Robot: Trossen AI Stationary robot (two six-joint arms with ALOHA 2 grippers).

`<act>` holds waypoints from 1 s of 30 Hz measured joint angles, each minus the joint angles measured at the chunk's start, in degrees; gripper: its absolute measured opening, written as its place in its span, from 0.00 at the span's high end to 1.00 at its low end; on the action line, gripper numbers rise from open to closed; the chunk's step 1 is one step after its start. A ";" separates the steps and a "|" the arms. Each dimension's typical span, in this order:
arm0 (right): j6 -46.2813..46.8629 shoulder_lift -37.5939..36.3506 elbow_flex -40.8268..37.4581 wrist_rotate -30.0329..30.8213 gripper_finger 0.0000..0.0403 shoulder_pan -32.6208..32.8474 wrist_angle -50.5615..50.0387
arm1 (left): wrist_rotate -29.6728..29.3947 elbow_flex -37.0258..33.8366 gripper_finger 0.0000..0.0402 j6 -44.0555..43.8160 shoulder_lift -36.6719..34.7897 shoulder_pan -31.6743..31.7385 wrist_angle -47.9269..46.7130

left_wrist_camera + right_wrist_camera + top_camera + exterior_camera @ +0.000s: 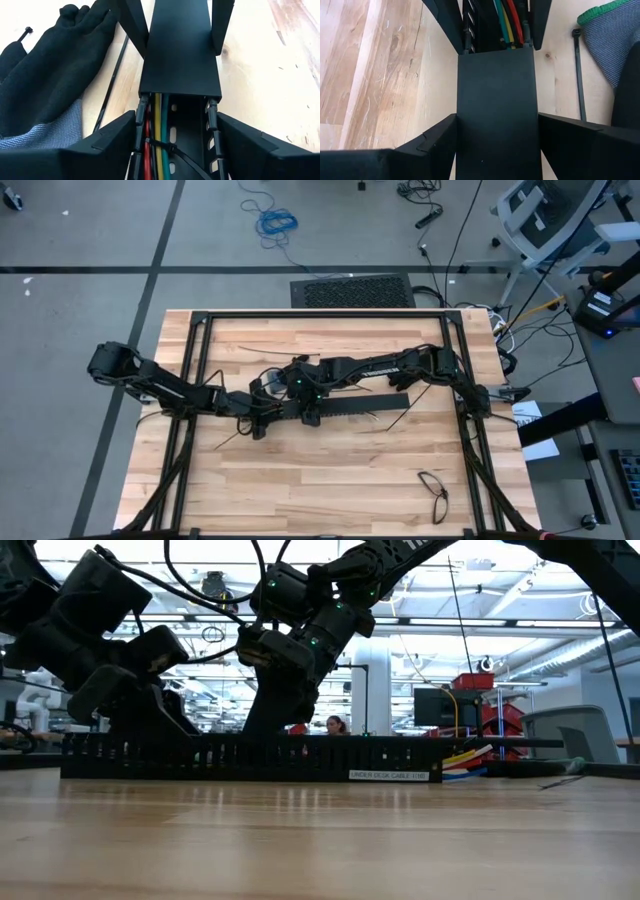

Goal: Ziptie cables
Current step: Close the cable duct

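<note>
A long black slotted bar [370, 405] lies flat on the wooden table, partly closed by a black cover [180, 50]. In its uncovered part run the cables [159, 130], red, yellow and green, with a black ziptie [167, 148] around them. Their coloured ends stick out of one end of the bar [460, 760]. My left gripper [176, 120] straddles the uncovered part and my right gripper [497, 119] straddles the covered part. The two face each other along the bar, just left of the table's middle [268, 412] [312, 408]. My left gripper has the bar's uncovered part between its two fingers, one against each slotted side wall [141, 125]. It comes slanting down from the table's left and looks along the bar. The bar stays flat on the table. My right gripper has the covered part between its two fingers, one at each long edge of the cover [465, 125]. It comes slanting down from the table's right and looks along the bar. The bar lies on the table.
A black glove with a grey cuff [45, 85] lies beside the bar, with a loose black ziptie [578, 75] between the two. More loose zipties [395, 420] lie near the bar. Spectacles [433, 490] sit near the front right. Black frame rails [190, 380] border the tabletop.
</note>
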 joint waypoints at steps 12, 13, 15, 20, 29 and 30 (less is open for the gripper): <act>-0.13 -0.01 -0.03 0.04 0.40 0.00 0.84 | -1.27 0.00 0.41 -0.37 0.00 -0.02 0.00; -0.26 -0.01 -0.04 0.15 0.40 -0.01 1.35 | -1.67 -0.02 0.41 -0.38 0.00 -0.02 -0.01; -0.28 0.00 -0.10 0.21 0.40 -0.02 2.37 | -1.89 -0.03 0.41 -0.44 0.00 -0.02 -0.01; 0.83 0.07 -0.15 0.19 0.40 0.00 3.76 | -2.10 -0.04 0.41 -0.48 0.00 -0.02 -0.02; 1.05 0.09 -0.24 0.02 0.40 0.00 5.32 | -2.16 -0.09 0.41 -0.61 -0.02 -0.02 -0.02; 1.05 0.09 -0.26 0.02 0.40 0.00 5.48 | -2.16 -0.09 0.41 -0.61 -0.02 -0.01 -0.02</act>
